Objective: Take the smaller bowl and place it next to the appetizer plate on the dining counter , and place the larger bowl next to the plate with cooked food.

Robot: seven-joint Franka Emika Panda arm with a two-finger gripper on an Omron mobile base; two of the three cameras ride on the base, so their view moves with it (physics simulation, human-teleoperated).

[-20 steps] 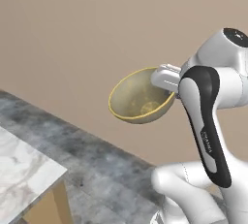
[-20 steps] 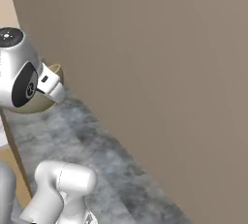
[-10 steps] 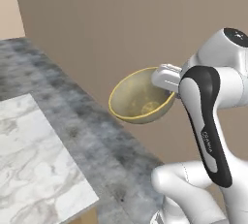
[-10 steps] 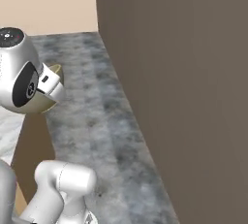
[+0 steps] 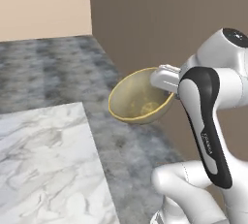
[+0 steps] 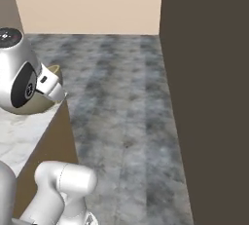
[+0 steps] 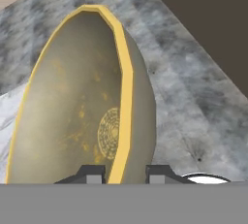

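Above grey mottled flooring beside a white marble top (image 5: 43, 160), the larger bowl (image 5: 138, 97) is held aloft by its yellow rim, apparently pinched between the narrowed gripper (image 7: 125, 173), and should be kept level until the cooked-food plate is reached.

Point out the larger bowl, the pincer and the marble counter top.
larger bowl (image 5: 137, 103), left base view, speckled inside.
pincer (image 7: 125, 173), hand view, midway between fingertips at the rim.
marble counter top (image 5: 43, 165), left base view, bare surface.
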